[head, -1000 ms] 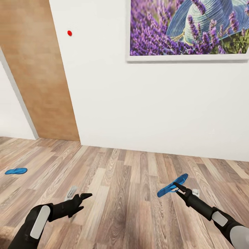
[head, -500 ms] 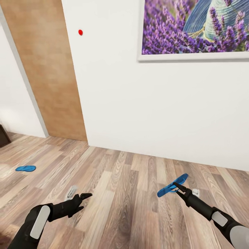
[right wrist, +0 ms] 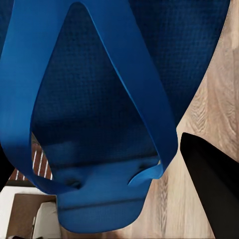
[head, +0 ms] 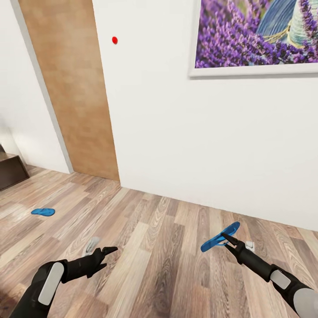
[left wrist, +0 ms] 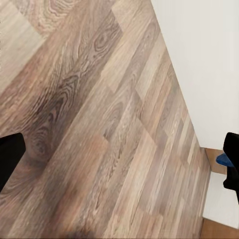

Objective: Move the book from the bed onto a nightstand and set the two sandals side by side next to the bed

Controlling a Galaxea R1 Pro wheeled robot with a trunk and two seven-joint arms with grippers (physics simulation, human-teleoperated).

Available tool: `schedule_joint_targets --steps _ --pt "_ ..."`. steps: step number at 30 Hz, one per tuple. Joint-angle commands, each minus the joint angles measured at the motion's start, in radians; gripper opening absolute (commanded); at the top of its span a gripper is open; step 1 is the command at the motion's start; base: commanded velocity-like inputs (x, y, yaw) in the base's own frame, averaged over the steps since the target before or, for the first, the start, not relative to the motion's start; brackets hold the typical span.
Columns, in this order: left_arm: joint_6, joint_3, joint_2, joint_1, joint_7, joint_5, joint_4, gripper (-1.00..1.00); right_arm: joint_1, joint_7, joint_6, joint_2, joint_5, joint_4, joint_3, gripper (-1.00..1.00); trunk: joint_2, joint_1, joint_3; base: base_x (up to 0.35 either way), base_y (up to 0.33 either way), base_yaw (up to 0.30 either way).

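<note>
Gripping flat blue sandal (head: 219,238) in R jaws (head: 226,239) | L jaws (head: 107,255) wide | wood-plank floor (head: 163,265)

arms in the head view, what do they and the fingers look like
Both arms are matte black with a rounded light-grey panel on each forearm. The left gripper and right gripper each end in slim, pointed black fingers. No cables or markings show.

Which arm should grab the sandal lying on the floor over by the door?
Left. The left gripper is open and empty, on the same side as the floor sandal. The right gripper is shut on the other sandal.
</note>
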Motion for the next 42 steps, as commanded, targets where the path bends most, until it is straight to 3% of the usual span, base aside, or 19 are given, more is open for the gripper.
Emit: schedule_joint_targets --steps 1,42 --pt "0.005 0.002 0.0 -0.001 -0.008 -0.007 0.0 1.0 0.0 0.002 0.011 0.0 0.002 0.0 -0.011 -1.0 0.0 0.0 -0.001 0.168 -0.092 0.176" --pt "0.006 0.003 0.0 -0.001 -0.008 -0.007 0.0 1.0 0.0 0.004 0.011 0.004 0.0 0.0 -0.012 -1.0 0.0 0.0 -0.001 0.161 -0.011 0.1"
